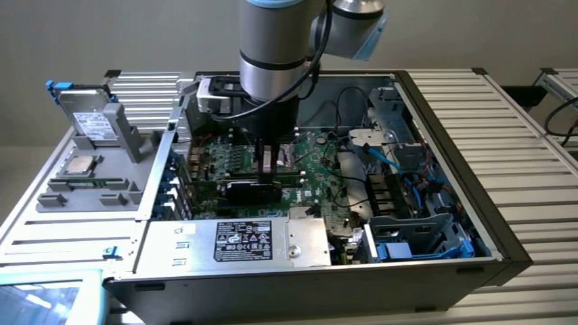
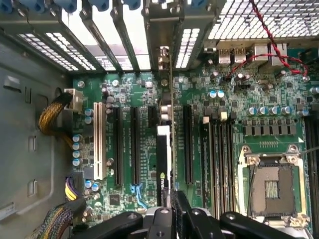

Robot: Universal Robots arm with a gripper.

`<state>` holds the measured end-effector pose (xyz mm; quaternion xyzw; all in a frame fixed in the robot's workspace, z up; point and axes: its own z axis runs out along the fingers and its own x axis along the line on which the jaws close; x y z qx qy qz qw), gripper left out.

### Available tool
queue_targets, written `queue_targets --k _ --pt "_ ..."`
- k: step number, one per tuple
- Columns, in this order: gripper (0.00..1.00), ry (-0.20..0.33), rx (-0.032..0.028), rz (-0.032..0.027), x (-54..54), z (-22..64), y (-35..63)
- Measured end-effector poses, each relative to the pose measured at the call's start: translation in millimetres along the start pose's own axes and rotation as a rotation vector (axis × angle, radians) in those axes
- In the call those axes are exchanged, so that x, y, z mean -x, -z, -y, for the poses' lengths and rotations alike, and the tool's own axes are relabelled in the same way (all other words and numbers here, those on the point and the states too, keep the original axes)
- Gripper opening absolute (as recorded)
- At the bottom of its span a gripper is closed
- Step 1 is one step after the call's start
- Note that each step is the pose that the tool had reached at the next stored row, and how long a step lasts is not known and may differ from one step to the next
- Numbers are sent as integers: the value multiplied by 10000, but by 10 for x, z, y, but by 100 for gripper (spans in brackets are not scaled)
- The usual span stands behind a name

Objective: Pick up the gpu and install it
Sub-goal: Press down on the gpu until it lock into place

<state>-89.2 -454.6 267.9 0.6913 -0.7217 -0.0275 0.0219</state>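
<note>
Gripper is clamped on the gpu, fingers pinching the card's top edge. Card is held on edge, seen edge-on in the wrist view, so its bottom connector can drop straight into a slot; my read, it is at or just above 1 of the long black expansion slots. Whether it is fully seated I can't tell.

In the exterior view the gripper hangs straight down into the open computer case, with the gpu directly under it over the motherboard. The card's bracket end lines up with a gap in the rear slot covers, which is why it's oriented that way.

Case contents: motherboard with an empty CPU socket, a power supply with a black label at the near edge, and blue cables toward the exterior view's right.

Outside the case, on the exterior view's left, a grey fixture tray holds a CPU chip, a memory stick, and a silver drive standing propped up.
</note>
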Motion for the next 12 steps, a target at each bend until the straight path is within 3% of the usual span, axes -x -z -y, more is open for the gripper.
queue_targets --k 5,12 --pt "14 4 31 -21 -3 -16 223" --pt "14 3 34 -23 -3 -16 230"
